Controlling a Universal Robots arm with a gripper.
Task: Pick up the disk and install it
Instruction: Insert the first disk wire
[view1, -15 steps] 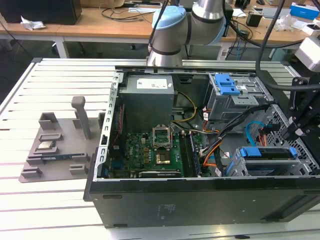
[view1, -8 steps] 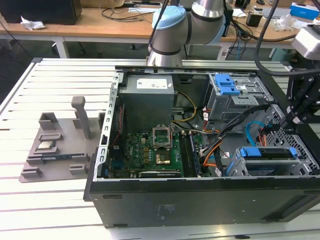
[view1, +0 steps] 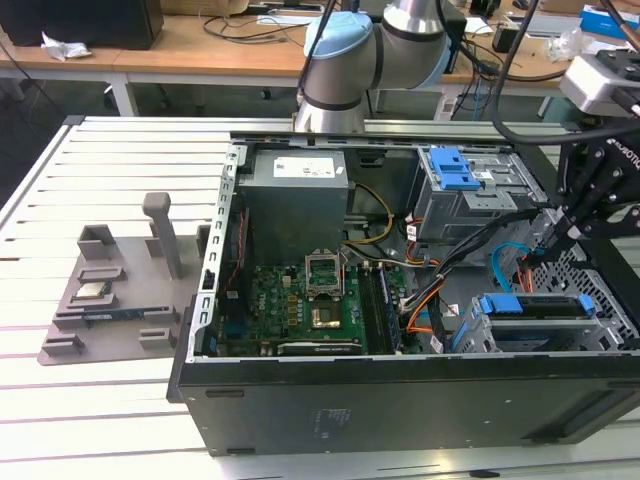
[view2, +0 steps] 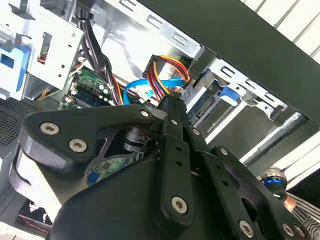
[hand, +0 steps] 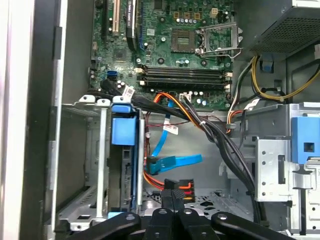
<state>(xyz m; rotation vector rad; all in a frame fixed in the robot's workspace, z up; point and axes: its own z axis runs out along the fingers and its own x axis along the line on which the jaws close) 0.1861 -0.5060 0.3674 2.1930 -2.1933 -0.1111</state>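
Exterior view, disk: seated on edge in the drive cage at the open computer case's right front corner.
Handling: judged stiff, fairly heavy, shock-sensitive; grip the blue bracket's edges.
Obstacles: cables, cage walls.
Hand: just above the cage; fingers together.
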